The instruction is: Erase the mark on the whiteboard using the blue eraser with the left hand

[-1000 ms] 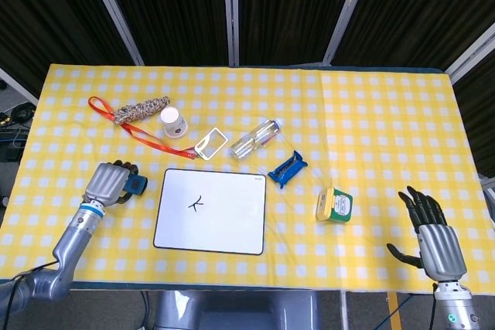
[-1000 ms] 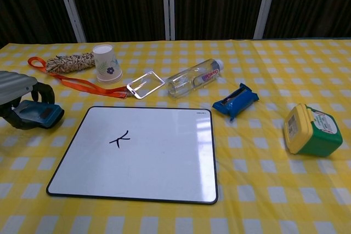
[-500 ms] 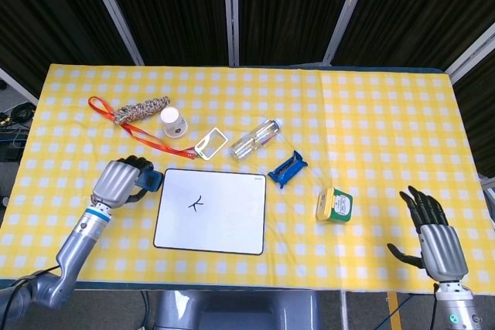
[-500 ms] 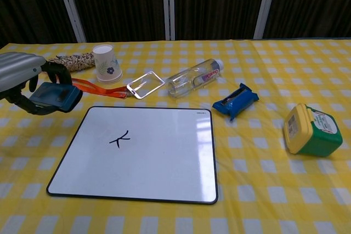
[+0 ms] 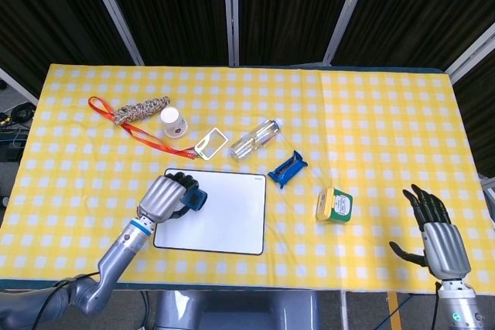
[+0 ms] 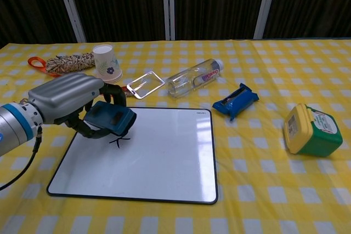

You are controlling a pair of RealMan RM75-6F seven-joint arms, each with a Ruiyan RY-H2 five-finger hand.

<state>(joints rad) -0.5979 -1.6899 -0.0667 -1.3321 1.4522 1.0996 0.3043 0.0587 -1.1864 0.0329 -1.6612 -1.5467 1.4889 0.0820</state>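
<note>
Now, left hand: the left hand [image 6: 68, 101] sits at the left of the chest view, fingers curled round the blue eraser [image 6: 109, 118], carried flat side down so its face can meet the board squarely.
Eraser position: over the upper-left part of the whiteboard [image 6: 164, 157], directly above the mark [image 6: 119, 140]; only the lower strokes of the mark show beneath its edge in the chest view, and in the head view the hand [image 5: 165, 198] and eraser [image 5: 195, 199] hide it entirely. Whether the eraser already touches the board I cannot tell.
Step in hand: by my reading, the hand is at the point of lowering and wiping, so the erasing is not yet done.
Whiteboard: lies flat on the yellow checked tabletop [image 6: 263, 190], lower centre-left of the frame, close to the robot so the left arm reaches it easily.
Right hand: the right hand [image 5: 435, 234] rests at the lower right of the head view, fingers spread and holding nothing, well apart from the work.
Nearby clutter: paper cup [image 6: 105, 63], orange lanyard [image 6: 37, 63] and woven bundle [image 6: 70, 61] at upper left; a clear card holder [image 6: 145, 85] and plastic bottle [image 6: 193, 78] just above the board.
Further right: a blue packet [image 6: 236, 101] and a green tub with yellow lid [image 6: 310, 130], clear of the wiping path.
</note>
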